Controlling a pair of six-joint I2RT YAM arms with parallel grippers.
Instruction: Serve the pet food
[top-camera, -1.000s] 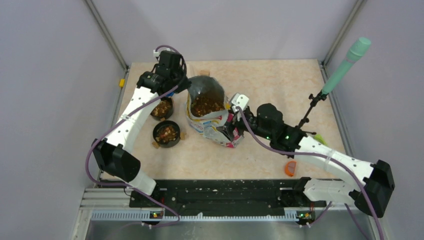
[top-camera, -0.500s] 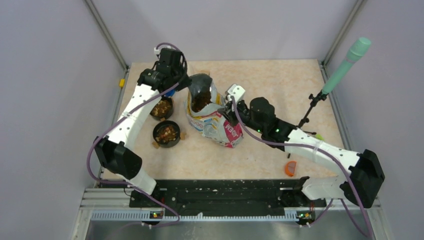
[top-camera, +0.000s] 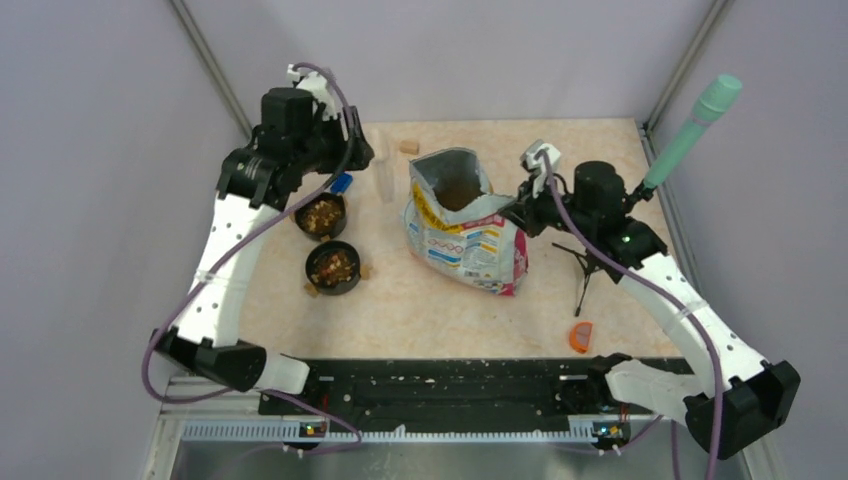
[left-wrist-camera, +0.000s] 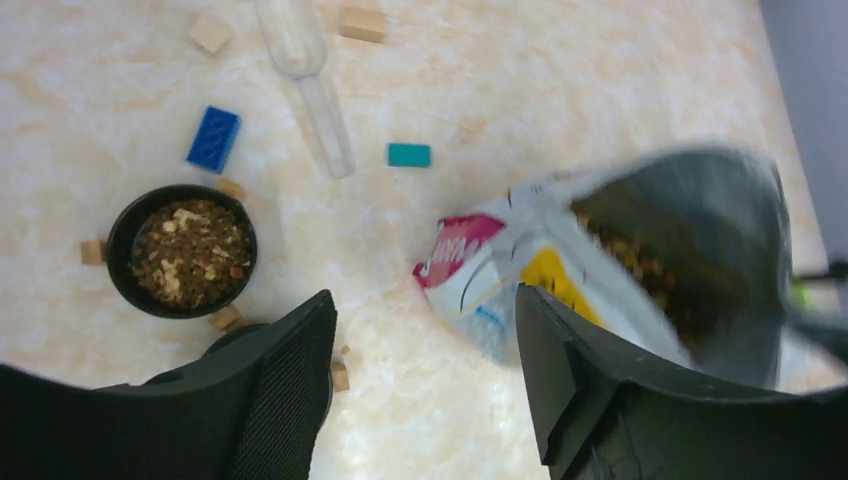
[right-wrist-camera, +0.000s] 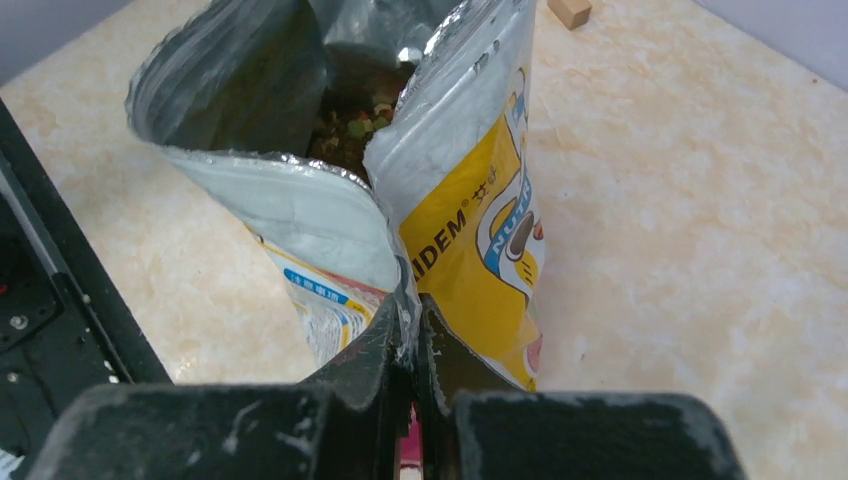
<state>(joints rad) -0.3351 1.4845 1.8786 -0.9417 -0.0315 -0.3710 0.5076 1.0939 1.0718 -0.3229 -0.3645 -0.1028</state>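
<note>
Top external view first: the bag stands upright at centre frame, mouth open, pet food showing brown inside. The right gripper is at the bag's right-hand edge, and the right wrist view settles it: both fingers are pressed together on the silver-lined rim with a fold of foil pinched between them; kibble sits deep in the opening above.

Over at the left of the frame are two black bowls, the upper bowl and the lower bowl, both loaded with kibble, close together but not touching; small tan blocks lie beside the lower one.

Now the left gripper: it hangs over the table with its fingers spread wide apart. Below it in the left wrist view the upper bowl sits at left; a blue brick lies just above it; a clear scoop lies at the top; a teal block lies just right of the scoop's handle. The bag at right is blurred there, so I can't read its print.

An orange piece lies at the lower right of the top view.
</note>
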